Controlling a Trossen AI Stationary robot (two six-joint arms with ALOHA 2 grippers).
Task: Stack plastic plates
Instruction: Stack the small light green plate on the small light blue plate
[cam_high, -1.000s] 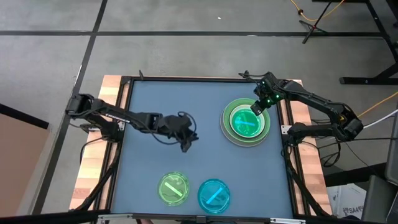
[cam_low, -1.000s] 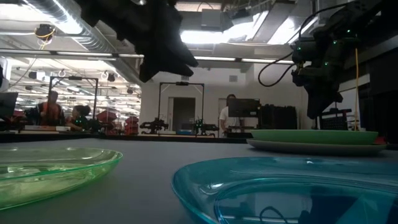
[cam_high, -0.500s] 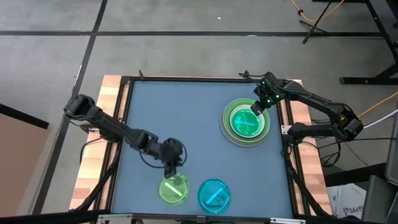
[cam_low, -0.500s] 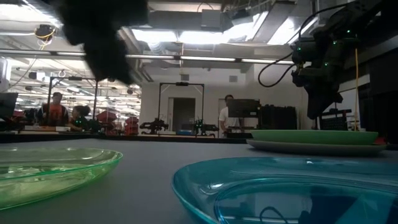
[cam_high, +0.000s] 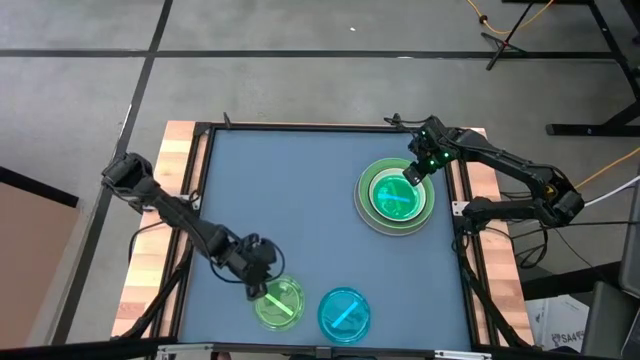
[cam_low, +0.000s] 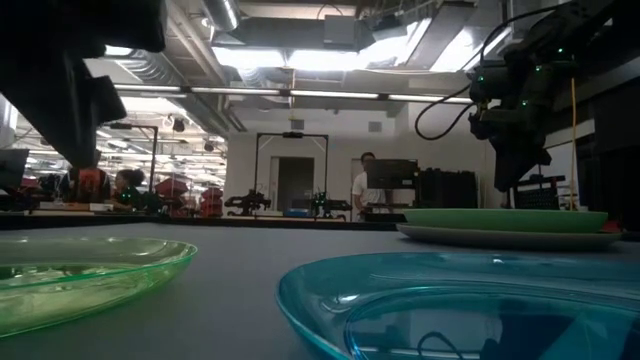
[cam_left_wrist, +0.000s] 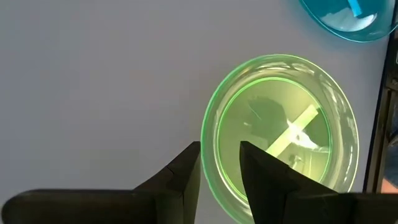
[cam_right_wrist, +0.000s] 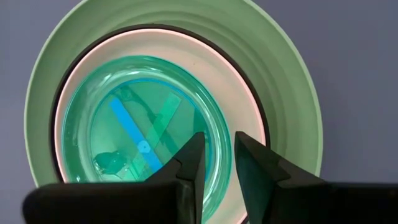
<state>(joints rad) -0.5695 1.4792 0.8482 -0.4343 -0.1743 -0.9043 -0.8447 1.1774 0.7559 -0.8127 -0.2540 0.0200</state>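
A translucent green plate (cam_high: 281, 303) and a translucent blue plate (cam_high: 345, 313) lie flat on the blue mat near the front edge. At the far right stands a stack of plates (cam_high: 396, 197): a grey one at the bottom, then light green (cam_right_wrist: 298, 93), black and white rings, and teal translucent plates (cam_right_wrist: 137, 118) on top. My left gripper (cam_left_wrist: 221, 163) is open above the green plate's left rim (cam_left_wrist: 208, 134), clear of it in the low view. My right gripper (cam_right_wrist: 217, 158) hovers open over the stack's far right rim, above it (cam_low: 510, 180).
A black frame (cam_high: 200, 190) borders the mat, with wooden strips outside it. The mat's middle and far left (cam_high: 280, 190) are bare. People and equipment show in the room behind the table in the low view.
My left gripper has swung from the table's middle toward the near edge, sinking a little and tipping, and now stands over the green plate's left rim. Its fingers stay open. The plates lie as before.
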